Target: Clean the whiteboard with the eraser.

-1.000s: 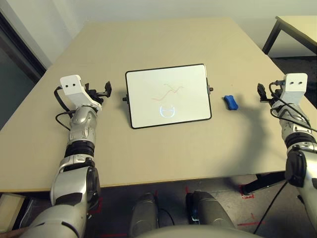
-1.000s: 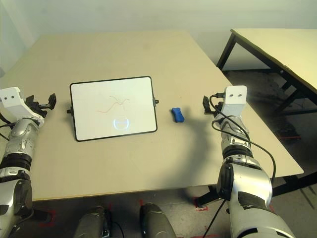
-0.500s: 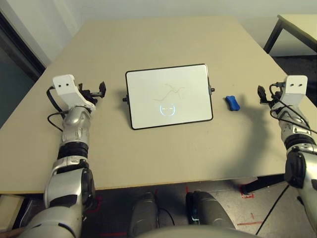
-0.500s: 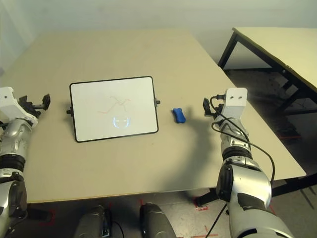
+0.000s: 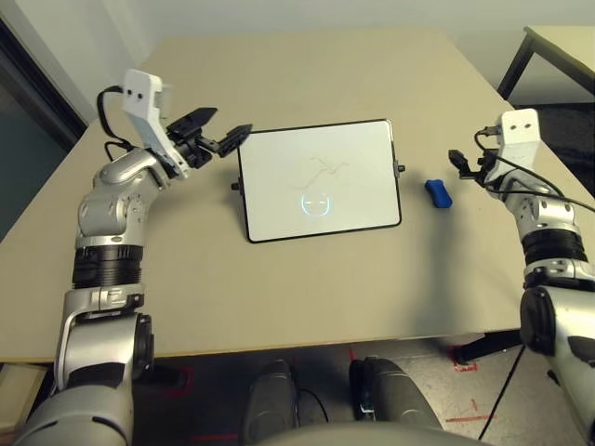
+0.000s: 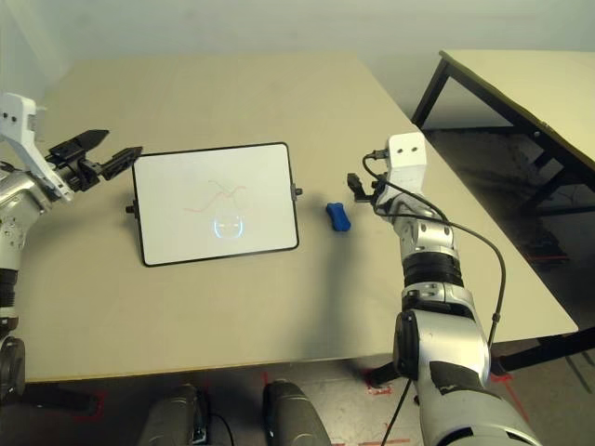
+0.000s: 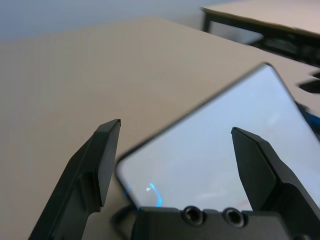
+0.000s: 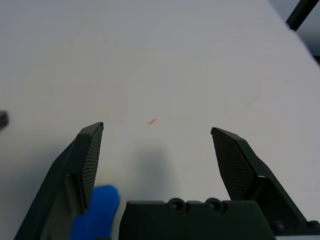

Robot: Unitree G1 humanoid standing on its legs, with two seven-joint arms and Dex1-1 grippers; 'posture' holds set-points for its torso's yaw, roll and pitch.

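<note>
On the beige desk (image 5: 307,279) in front of me stands the whiteboard (image 5: 319,179), tilted back and near the middle, with faint red pen lines and a small bluish reflection on its surface. I cannot read any writing or brand on it. My left hand (image 5: 226,131) is raised over the desk, close to the far left corner of the board, pointing about level toward it; its two black fingers (image 7: 102,155) are spread apart and hold nothing. The eraser (image 5: 438,192), a small blue block, rests on the desk just beside the right short side of the board, apart from it. My right hand (image 5: 457,160) is near the eraser, on its right side, slightly tilted down, fingers (image 8: 87,157) wide apart and empty, not touching the block.
</note>
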